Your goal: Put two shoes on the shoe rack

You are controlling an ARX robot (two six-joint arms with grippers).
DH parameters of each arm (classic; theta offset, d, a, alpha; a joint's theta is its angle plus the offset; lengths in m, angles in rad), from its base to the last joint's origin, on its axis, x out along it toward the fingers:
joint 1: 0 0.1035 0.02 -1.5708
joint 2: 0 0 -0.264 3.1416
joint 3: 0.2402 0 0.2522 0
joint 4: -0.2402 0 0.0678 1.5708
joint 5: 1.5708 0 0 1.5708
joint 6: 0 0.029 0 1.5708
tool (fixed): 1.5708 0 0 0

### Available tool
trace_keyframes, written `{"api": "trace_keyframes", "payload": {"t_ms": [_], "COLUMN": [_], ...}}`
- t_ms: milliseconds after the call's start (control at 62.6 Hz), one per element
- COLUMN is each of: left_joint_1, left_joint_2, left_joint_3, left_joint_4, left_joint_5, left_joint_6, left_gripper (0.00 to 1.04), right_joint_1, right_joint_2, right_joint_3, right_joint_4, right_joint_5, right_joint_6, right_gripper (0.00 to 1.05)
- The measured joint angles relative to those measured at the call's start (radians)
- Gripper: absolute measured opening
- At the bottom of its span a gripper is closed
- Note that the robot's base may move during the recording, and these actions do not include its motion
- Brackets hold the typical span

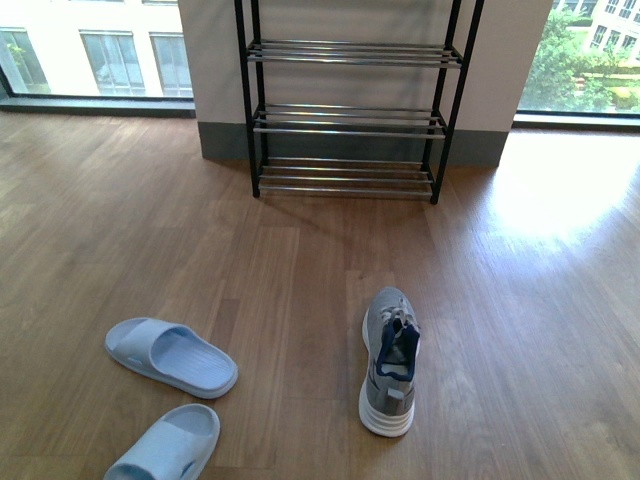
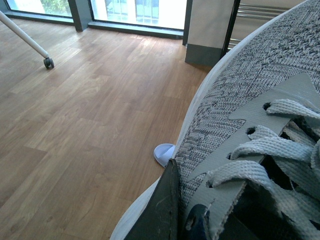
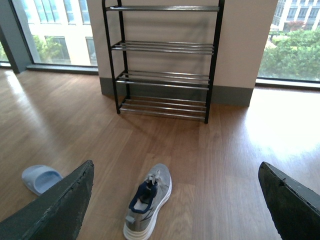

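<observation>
One grey knit sneaker (image 1: 389,360) with a white sole and navy lining stands on the wood floor, toe toward the shoe rack (image 1: 350,120); it also shows in the right wrist view (image 3: 148,200). The rack, black-framed with chrome rod shelves, stands against the wall and shows in the right wrist view (image 3: 165,65). My left gripper (image 2: 185,220) is shut on the other grey sneaker (image 2: 240,100), which fills the left wrist view, held above the floor. My right gripper (image 3: 175,200) is open, its dark fingers (image 3: 60,205) apart, above and behind the floor sneaker. Neither arm shows in the front view.
Two light blue slides lie on the floor at the left, one (image 1: 170,355) nearer the middle and one (image 1: 170,445) at the front edge. One shows in the right wrist view (image 3: 40,178). A white leg on a caster (image 2: 48,62) stands farther off. Large windows flank the wall.
</observation>
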Motion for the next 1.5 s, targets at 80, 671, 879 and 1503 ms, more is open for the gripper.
{"api": "trace_keyframes", "payload": {"t_ms": [80,671,879,1503], "left_joint_1": [0.0,0.0,0.0,0.0], "left_joint_2": [0.0,0.002,0.002,0.002], "left_joint_3": [0.0,0.0,0.0,0.0], "left_joint_4": [0.0,0.0,0.0,0.0], "left_joint_5": [0.0,0.001,0.001,0.0], "left_joint_6": [0.0,0.001,0.001,0.001], "left_gripper": [0.02,0.02,0.02,0.02], "right_joint_1": [0.0,0.034,0.095,0.066], "right_joint_2": [0.0,0.019,0.529,1.856], "right_joint_3": [0.0,0.015,0.096,0.56], "right_joint_4": [0.0,-0.054,0.279,0.667], "right_joint_5": [0.0,0.104,0.237,0.179], "right_joint_6": [0.0,0.046,0.148,0.209], "right_gripper": [0.95,0.95,0.95,0.95]}}
